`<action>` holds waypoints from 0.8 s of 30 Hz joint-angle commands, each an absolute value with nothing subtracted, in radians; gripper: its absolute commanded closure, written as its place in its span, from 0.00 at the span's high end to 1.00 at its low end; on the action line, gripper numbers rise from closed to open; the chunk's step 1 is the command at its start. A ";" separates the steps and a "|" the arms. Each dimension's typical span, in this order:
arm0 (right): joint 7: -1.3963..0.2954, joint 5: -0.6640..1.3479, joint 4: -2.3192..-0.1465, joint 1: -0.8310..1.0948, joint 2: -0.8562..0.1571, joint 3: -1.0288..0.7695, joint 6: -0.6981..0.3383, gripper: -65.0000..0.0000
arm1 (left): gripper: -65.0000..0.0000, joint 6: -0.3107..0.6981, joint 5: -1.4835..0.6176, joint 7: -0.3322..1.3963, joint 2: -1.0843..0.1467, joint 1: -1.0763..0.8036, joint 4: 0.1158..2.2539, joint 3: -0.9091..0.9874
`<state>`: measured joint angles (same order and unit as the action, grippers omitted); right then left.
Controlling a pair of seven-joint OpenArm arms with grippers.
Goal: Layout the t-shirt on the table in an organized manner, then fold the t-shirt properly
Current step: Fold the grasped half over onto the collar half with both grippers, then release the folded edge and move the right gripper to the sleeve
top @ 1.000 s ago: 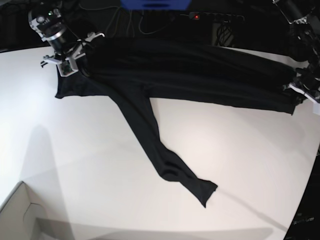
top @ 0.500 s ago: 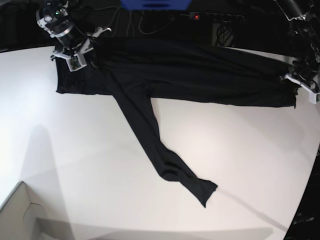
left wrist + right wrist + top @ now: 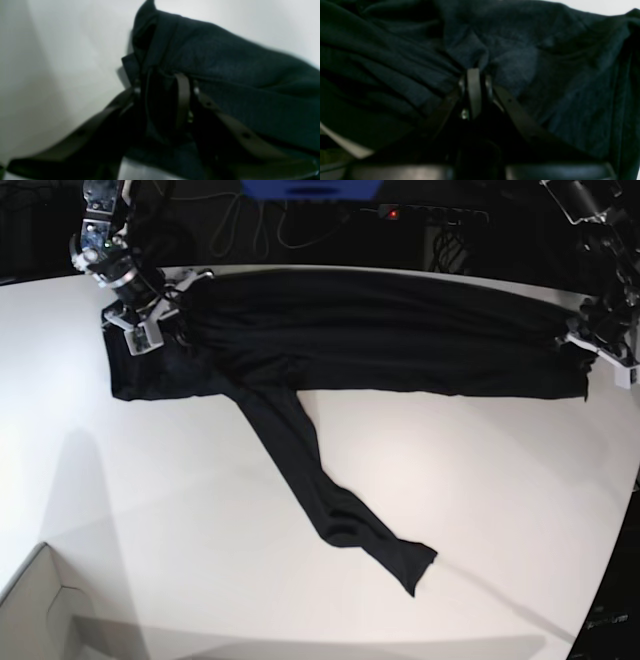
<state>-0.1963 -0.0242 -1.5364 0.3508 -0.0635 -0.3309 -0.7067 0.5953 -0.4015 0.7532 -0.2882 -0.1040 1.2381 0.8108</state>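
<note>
Overhead, the t-shirt [image 3: 380, 330] lies stretched in a long band along the far side of the table [image 3: 200, 510], one sleeve trailing diagonally toward the near edge. The right gripper [image 3: 160, 315] holds one end, the left gripper [image 3: 592, 342] is letting go of the other. A cardboard box [image 3: 40, 610] corner shows at the near edge. From the left wrist, the left gripper [image 3: 163, 82] is part open around a bunched hem of the t-shirt [image 3: 237, 82] above the table [image 3: 62, 62]. From the right wrist, the right gripper [image 3: 475, 75] pinches gathered folds of the t-shirt [image 3: 532, 62], fingers closed on the cloth.

Bare table [image 3: 480, 480] beside trailing t-shirt [image 3: 300, 440]
</note>
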 commanded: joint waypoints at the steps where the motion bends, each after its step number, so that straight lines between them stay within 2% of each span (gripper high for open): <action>1: -0.228 -0.050 -1.531 0.334 -0.079 -0.335 -0.698 0.00 | 0.26 0.595 -0.395 0.765 -0.305 -0.085 1.227 0.811; 8: -0.229 -0.050 -1.488 0.292 -0.127 -0.335 -0.698 0.00 | 0.26 0.595 -0.401 0.774 -0.305 -0.045 1.168 0.814; 12: -0.229 -0.050 -1.494 0.317 -0.147 -0.335 -0.698 0.17 | 0.26 0.595 -0.406 0.776 -0.302 -0.053 1.170 0.816; 17: -0.229 -0.044 -1.600 0.364 -0.145 -0.369 -0.698 0.39 | 0.26 0.595 -0.407 0.776 -0.306 -0.079 1.170 0.817; 24: -0.229 -0.047 -1.767 0.361 -0.031 -0.504 -0.698 0.60 | 0.26 0.596 -0.407 0.776 -0.303 -0.079 1.170 0.858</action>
